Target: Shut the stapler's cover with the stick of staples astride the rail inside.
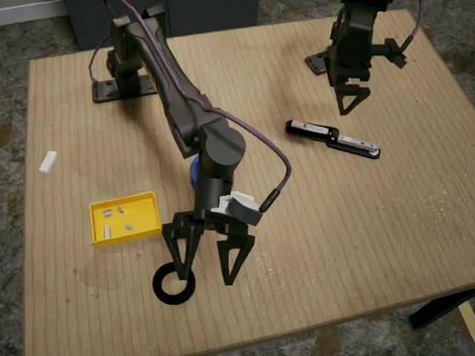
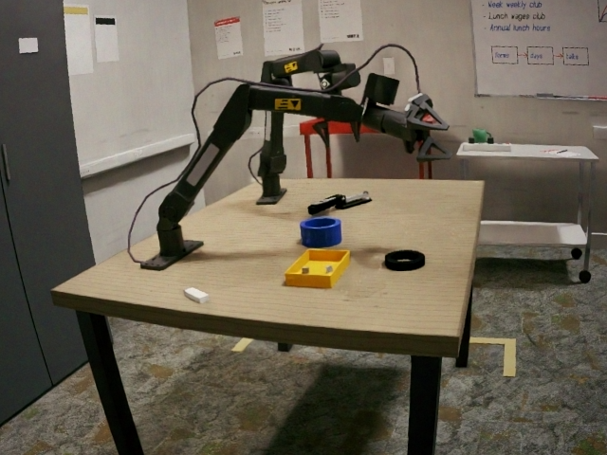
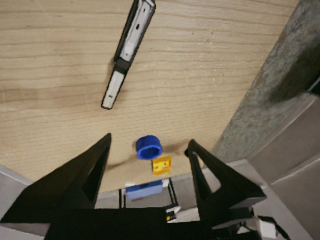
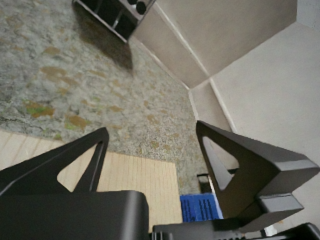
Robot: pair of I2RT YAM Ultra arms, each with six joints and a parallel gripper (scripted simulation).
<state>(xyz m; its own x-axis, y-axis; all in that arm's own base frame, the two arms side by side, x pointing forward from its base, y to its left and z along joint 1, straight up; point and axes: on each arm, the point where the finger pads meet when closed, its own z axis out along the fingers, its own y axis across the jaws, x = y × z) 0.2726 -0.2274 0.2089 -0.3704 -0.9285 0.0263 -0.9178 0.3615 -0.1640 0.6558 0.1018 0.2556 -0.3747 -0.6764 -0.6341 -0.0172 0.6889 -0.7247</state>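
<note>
The black stapler (image 1: 332,139) lies opened out flat on the table, cover and base in one line, silvery insides facing up. It also shows in the exterior view (image 2: 339,201) and in the left wrist view (image 3: 127,50). I cannot tell whether a stick of staples sits on its rail. My left gripper (image 1: 351,101) hangs open and empty above the table, just behind the stapler. My right gripper (image 1: 208,264) is open and empty, held high over the table's front part, near a black ring (image 1: 174,283). Its wrist view shows the floor and the table's edge.
A yellow tray (image 1: 125,218) holds several small grey pieces. A blue ring (image 2: 321,231) stands behind it, partly hidden under the right arm in the top view. A small white block (image 1: 48,162) lies near the left edge.
</note>
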